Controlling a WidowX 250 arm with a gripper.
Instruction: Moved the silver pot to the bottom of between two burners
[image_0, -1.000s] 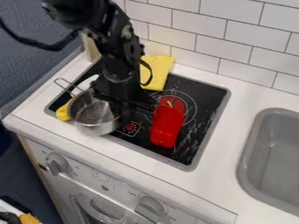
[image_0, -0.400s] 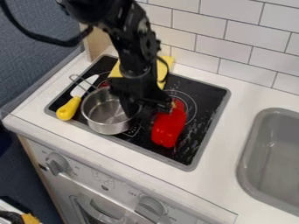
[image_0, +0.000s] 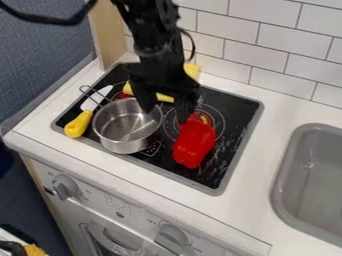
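Note:
The black gripper (image_0: 167, 106) stands open above the middle of the stove, its left finger over the back right rim of the pot and its right finger behind the red pepper. The silver pot (image_0: 125, 129) rests upright at the stove's front left, its wire handle towards the back left. To its right lies one burner (image_0: 219, 118), partly covered by the pepper; another burner (image_0: 120, 89) is behind the pot, largely hidden by the pot, cloth and arm.
A red pepper (image_0: 194, 145) lies close to the pot's right. At its left is a yellow-handled knife (image_0: 79, 123). A yellow cloth (image_0: 192, 70) lies behind the arm, and a grey sink (image_0: 314, 175) is at the right.
The pot moved right from the stove's front left edge and then stayed put. My gripper moved right, then drew up and back from it. The pepper shifted slightly.

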